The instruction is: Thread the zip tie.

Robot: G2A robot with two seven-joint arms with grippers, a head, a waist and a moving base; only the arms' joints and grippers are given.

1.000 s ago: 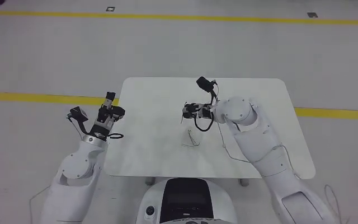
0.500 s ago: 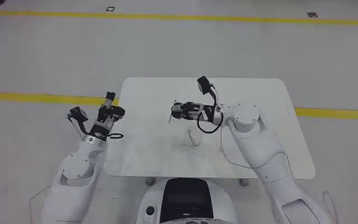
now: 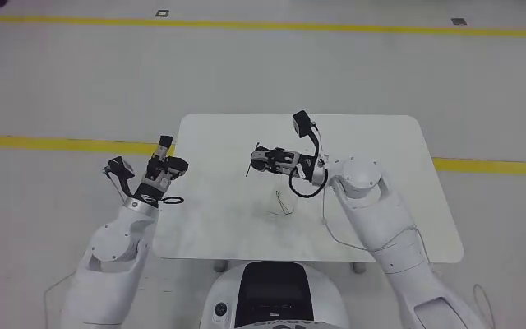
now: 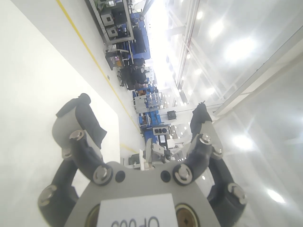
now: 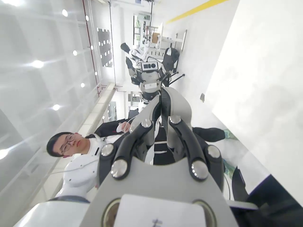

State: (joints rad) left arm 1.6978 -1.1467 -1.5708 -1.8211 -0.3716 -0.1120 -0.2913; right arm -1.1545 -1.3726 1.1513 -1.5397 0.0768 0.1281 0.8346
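Gripping zip tie (image 3: pixel 249 169) over table (image 3: pixel 378 164), right pincer (image 3: pixel 256 160), left pincer (image 3: pixel 171 155) at edge

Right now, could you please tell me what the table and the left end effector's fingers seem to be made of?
Table: white, smooth, matte top without grain, probably laminate or painted board. Left end effector fingers: grey bare metal links with shiny screws; tips covered in black matte, wrinkled wrap, likely rubber or tape.
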